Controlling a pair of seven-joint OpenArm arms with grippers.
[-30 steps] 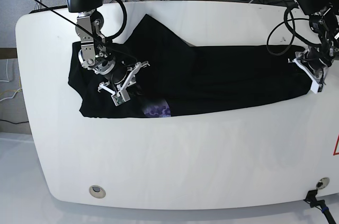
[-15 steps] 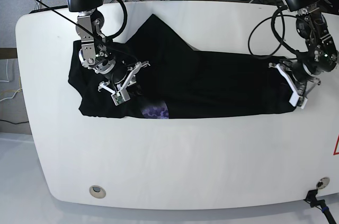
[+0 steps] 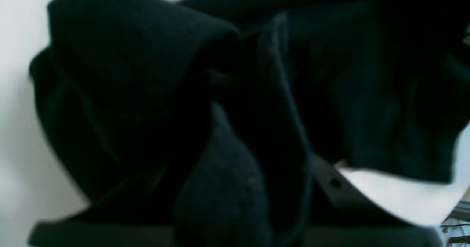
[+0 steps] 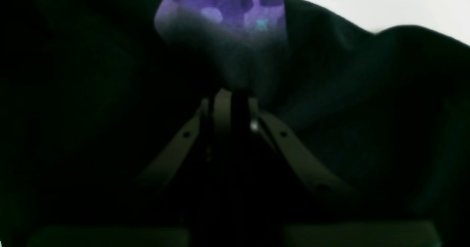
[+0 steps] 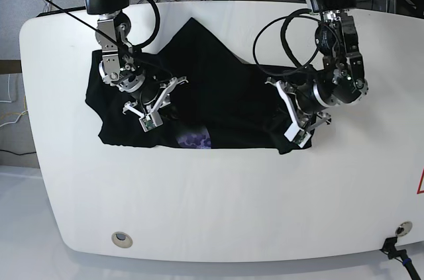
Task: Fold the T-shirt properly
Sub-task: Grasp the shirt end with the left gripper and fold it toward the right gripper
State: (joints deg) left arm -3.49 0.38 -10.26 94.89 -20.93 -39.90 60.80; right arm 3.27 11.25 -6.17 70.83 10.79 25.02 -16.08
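White table (image 5: 218, 194) carries everything, and the black T-shirt (image 5: 218, 94) lies across its far half, a point of cloth reaching toward 12 o'clock and the bulk bunched toward 9. Next in size are the arms. The left gripper (image 5: 296, 120), at about 3 o'clock of the cloth, is clamped on the shirt's hem end, which it holds doubled over the body; its wrist view shows thick gathered folds right at the jaws, with bare table at 4 o'clock. The right gripper (image 5: 151, 109), at about 9 o'clock, is pressed together with cloth pinched in its tips, pinning that side. Smallest is the purple print (image 5: 197, 138) peeking out at the near edge, just beside the right gripper toward 4 o'clock. My reading is that the step in hand is the crosswise fold, bottom toward collar. To do it well, carry the held end low and level toward 9 o'clock, lay its edge square on the near edge below, keep the right pinch steady as anchor, and release only once the layer lies flat, since the bunching could trap wrinkles.
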